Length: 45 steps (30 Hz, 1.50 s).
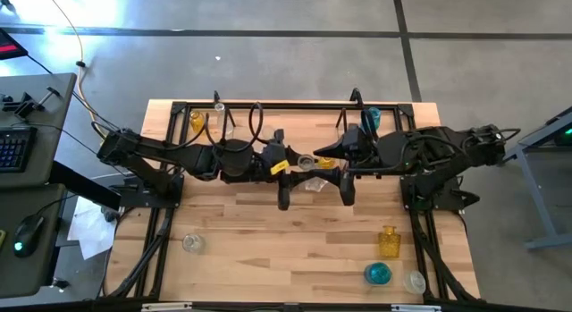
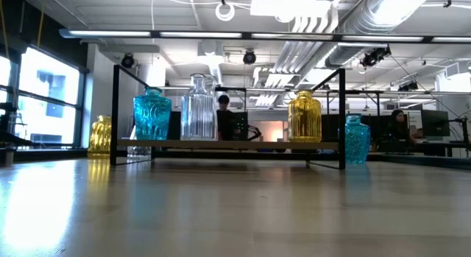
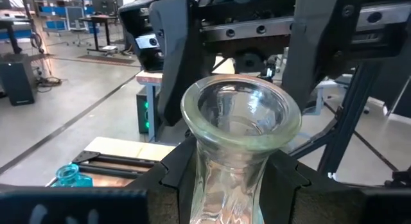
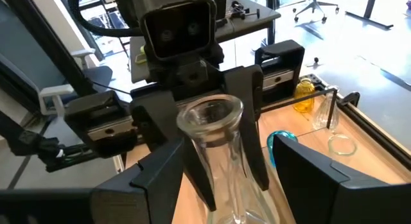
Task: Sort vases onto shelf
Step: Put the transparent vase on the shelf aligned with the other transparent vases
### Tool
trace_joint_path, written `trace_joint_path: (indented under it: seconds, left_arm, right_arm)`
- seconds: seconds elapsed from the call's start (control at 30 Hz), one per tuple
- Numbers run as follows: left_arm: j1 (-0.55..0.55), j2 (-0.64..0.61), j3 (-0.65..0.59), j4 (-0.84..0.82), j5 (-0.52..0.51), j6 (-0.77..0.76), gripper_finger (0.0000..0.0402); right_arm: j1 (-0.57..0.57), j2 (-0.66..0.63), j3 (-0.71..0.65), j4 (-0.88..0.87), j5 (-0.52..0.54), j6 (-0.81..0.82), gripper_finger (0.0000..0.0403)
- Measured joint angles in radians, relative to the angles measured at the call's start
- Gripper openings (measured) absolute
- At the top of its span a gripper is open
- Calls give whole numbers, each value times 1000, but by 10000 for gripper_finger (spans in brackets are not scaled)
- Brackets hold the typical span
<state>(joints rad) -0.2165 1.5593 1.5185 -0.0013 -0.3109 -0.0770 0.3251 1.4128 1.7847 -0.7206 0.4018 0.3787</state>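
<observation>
Mid-handover above the surface (image 1: 268, 249): left tool (image 3: 225, 176) is clamped on the neck of a clear vase (image 3: 239, 131). Right tool (image 4: 225, 176) faces it, fingers spread wide either side of the same vase, not yet gripping. Risk: if the left lets go before the right closes, the glass probably drops, and slick glass could slip or tilt. The shelf (image 2: 228, 144) already holds three vases. Loose ones sit along the front edge.
</observation>
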Motion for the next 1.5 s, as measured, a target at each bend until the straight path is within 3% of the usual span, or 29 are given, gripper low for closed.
trace_joint_path:
  seconds: [0.63, 1.33, 1.5]
  left_arm:
    - [6, 0, -1, 6, 56, -24, 110]
    - [6, 0, -2, 61, 98, -35, 110]
    - [5, 0, -2, 62, 94, -36, 110]
  right_arm:
    - [-43, 53, 2, 76, -79, -40, 222]
    - [-52, 77, 3, 123, -90, -48, 222]
    - [-55, 78, 3, 123, -81, -71, 188]
